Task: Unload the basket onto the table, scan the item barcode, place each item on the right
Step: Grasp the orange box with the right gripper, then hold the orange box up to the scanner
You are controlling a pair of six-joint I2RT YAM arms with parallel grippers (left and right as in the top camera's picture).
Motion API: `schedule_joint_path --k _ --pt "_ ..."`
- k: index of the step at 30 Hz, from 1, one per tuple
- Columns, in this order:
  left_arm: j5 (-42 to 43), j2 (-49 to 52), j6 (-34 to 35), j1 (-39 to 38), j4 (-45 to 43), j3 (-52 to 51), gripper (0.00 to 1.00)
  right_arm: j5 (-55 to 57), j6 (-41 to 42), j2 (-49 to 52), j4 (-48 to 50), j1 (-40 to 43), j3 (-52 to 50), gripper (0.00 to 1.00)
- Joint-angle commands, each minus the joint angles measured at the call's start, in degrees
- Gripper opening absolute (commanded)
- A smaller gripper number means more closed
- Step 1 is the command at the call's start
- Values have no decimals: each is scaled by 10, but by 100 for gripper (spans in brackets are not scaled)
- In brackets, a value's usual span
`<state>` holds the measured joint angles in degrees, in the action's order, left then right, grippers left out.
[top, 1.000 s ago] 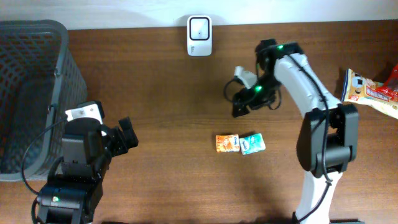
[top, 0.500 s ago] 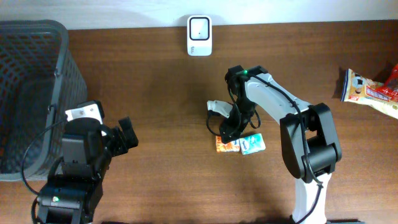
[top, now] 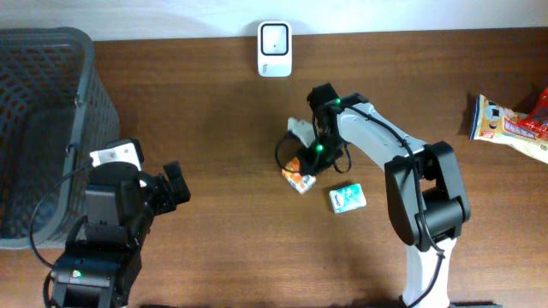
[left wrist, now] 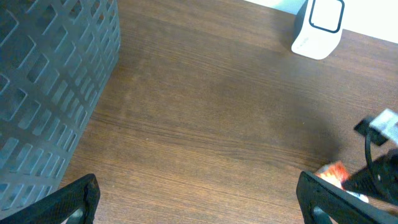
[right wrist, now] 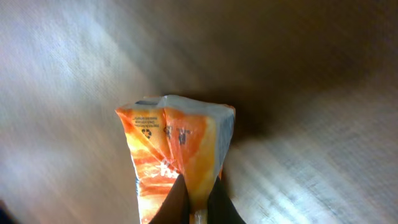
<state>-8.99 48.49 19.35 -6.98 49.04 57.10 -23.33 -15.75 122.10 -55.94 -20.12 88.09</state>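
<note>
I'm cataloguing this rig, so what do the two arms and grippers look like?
The right arm has white tube-like links, black joints, a lit green light and looping black cables by its dark right gripper. The left arm is black and blocky, with a white block on top, a green light near its base and a black left gripper.

At the left edge of the table [top: 214,111] the basket [top: 43,128] runs out of the overhead view, and the snack packets [top: 512,122] at its right edge are cropped too. From above, the right gripper [right wrist: 194,202] covers part of the orange packet [top: 297,180]. In the right wrist view the packet's lower end is cut off, its print is too small to read, and the wood is blurred. The left wrist view clips the scanner [left wrist: 318,28] at the top and the left gripper [left wrist: 198,193] at the bottom corners.
</note>
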Motion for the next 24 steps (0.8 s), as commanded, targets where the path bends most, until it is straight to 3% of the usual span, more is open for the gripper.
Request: schedule_joint_path --k 1,2,4,5,6,8,10,20,21,22,23,24 --pt "2 -2 5 1 -1 -1 99 35 257 2 75 11 27 4" --pt "2 -2 5 1 -1 -1 99 51 324 2 95 19 27 4" --pt "2 -2 5 1 -1 -1 99 58 370 2 120 35 27 5" --pt "2 -2 5 1 -1 -1 99 58 382 2 132 44 27 16" --pt "2 -2 5 1 -1 -1 99 58 388 2 137 48 27 46" --pt "2 -2 5 1 -1 -1 99 58 388 2 137 48 25 62" --pt "2 -2 5 1 -1 -1 99 59 388 2 135 47 24 65" --pt "2 -2 5 1 -1 -1 99 56 385 2 184 47 -29 38" --pt "2 -2 5 1 -1 -1 99 56 385 2 195 47 -40 32" --pt "2 -2 5 1 -1 -1 99 56 385 2 200 47 -48 14" --pt "2 -2 5 1 -1 -1 99 56 385 2 200 47 -48 4" --pt "2 -2 5 1 -1 -1 99 56 385 2 200 47 -47 4"
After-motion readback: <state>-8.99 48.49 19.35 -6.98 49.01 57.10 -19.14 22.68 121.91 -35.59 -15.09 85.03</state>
